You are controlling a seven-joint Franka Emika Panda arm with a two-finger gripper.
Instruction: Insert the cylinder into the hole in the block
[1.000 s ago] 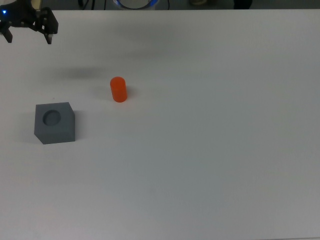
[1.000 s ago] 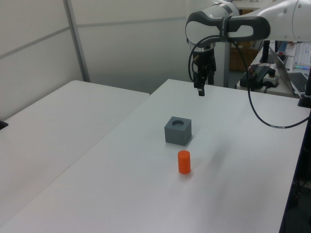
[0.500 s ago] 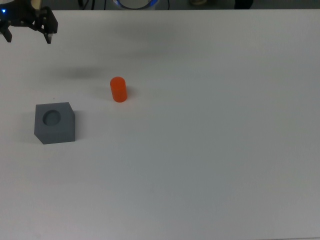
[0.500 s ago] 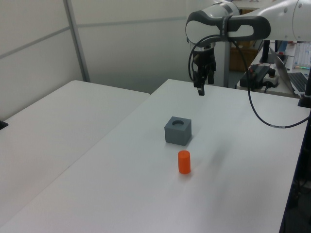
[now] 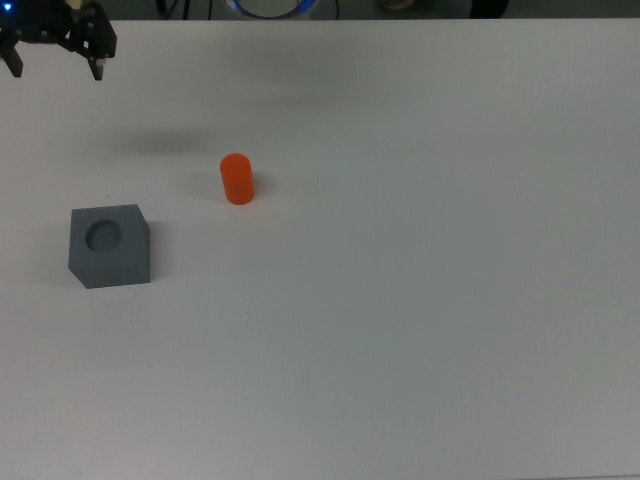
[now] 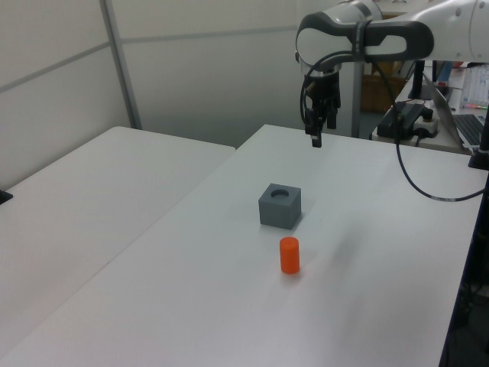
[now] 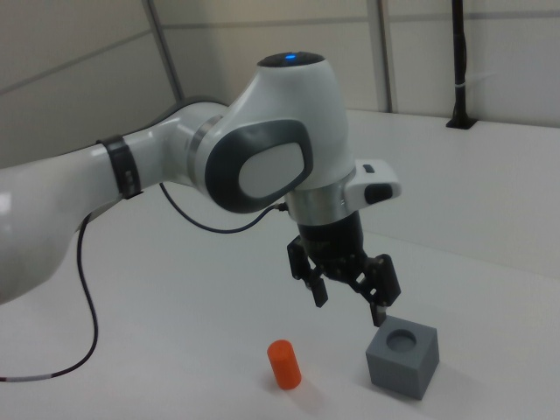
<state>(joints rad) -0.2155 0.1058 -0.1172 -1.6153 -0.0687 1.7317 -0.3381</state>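
Fingers (image 7: pixel 350 302) apart, cylinder (image 5: pixel 237 179) upright nr block (image 5: pixel 109 246)

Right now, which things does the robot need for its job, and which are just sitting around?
Needed for the job:
- orange cylinder, standing upright on the table
- grey block
- hole in the block's top face, empty
- gripper, open, up in the air

Just around:
- white table
- second white table
- black cable hanging from the arm
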